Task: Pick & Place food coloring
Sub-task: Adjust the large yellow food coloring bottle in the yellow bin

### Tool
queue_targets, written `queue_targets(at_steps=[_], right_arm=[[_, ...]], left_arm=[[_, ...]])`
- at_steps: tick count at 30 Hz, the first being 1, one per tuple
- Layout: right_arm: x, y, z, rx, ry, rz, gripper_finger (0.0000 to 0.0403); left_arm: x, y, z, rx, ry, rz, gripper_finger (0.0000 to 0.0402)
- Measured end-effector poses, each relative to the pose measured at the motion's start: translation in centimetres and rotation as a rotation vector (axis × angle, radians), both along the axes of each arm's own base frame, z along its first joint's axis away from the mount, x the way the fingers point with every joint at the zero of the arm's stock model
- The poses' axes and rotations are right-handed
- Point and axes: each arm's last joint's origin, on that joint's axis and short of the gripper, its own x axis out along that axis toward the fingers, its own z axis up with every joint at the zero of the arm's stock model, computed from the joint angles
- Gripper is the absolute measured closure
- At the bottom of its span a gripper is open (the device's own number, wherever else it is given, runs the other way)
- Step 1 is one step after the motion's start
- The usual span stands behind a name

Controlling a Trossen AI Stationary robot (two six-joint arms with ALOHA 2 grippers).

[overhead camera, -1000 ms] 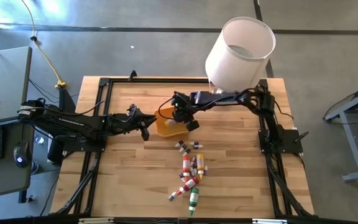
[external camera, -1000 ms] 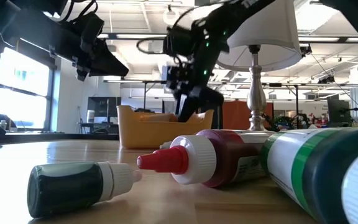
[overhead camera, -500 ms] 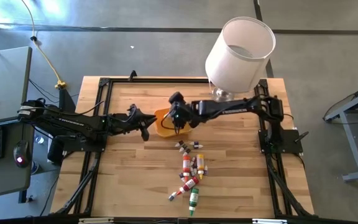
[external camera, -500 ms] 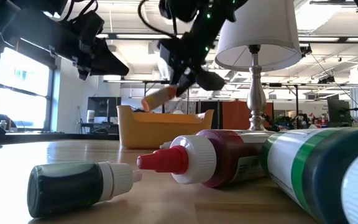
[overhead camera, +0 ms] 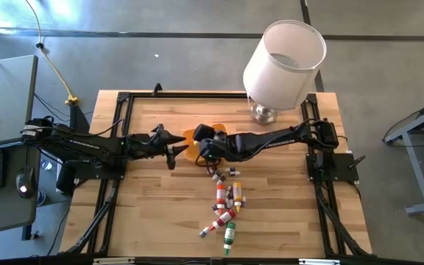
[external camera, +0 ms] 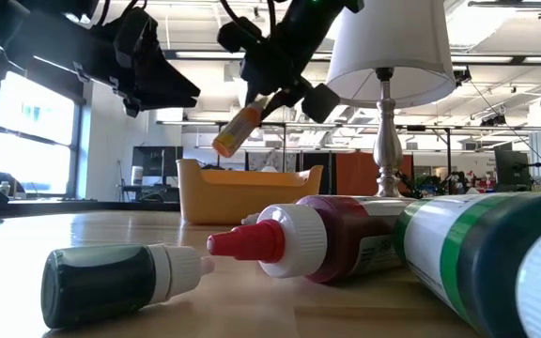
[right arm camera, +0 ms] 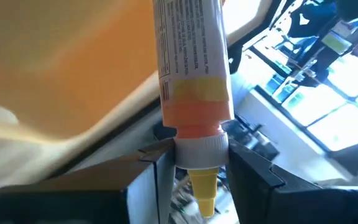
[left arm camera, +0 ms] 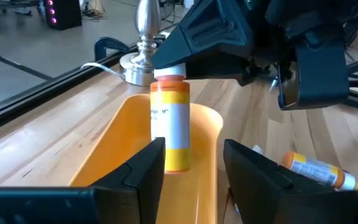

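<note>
An orange food coloring bottle (external camera: 237, 131) with a white cap hangs tilted above the orange tray (external camera: 242, 192), with my right gripper (external camera: 275, 94) shut on it. The tray (overhead camera: 189, 141) sits left of the table's middle. My left gripper (overhead camera: 177, 151) stands open just left of the tray, pointing at the bottle (left arm camera: 169, 124); its fingers (left arm camera: 145, 168) hold nothing. Several more food coloring bottles (overhead camera: 225, 199) lie in a loose pile on the wood nearer the front edge. My right gripper pinches the bottle's white cap (right arm camera: 197, 149) between its two fingers (right arm camera: 154, 174), which lie across the bottle. The yellow tip (right arm camera: 204, 190) pokes out past them. The bottle hangs clear above the tray, slanted, its orange bottom end (external camera: 224, 145) lowest and toward my left gripper.
A lamp with a white shade (overhead camera: 282, 62) stands at the table's far right corner. Black frame rails (overhead camera: 116, 169) run along the table's left and right sides. A green bottle (external camera: 120, 282) and a red one (external camera: 317, 239) lie near the front edge.
My right gripper has risen out of the tray with the orange bottle and rolled its wrist, so the bottle now hangs bottom-down. My left gripper has stayed in place and opened.
</note>
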Motion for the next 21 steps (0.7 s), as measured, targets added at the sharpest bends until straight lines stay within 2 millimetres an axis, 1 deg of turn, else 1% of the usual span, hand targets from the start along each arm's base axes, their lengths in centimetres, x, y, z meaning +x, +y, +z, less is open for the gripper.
queue_targets(at_steps=[4, 10, 15, 21], right_arm=[[-0.2, 0.1, 0.0, -0.047, 0.045, 0.001, 0.0287], [-0.9, -0.8, -0.9, -0.066, 0.171, -0.029, 0.0288], [-0.8, -1.9, -2.5, -0.169, 0.262, -0.105, 0.0288], [-0.4, -3.1, -5.2, -0.206, 0.39, -0.108, 0.0288]], left_arm=[[0.0, 0.0, 0.0, -0.01, -0.007, 0.001, 0.0232], [0.0, 0.0, 0.1, -0.015, -0.009, -0.007, 0.0232], [0.0, 0.0, 0.1, -0.014, -0.01, -0.003, 0.0232], [0.0, 0.0, -0.1, -0.013, 0.004, -0.002, 0.0232]])
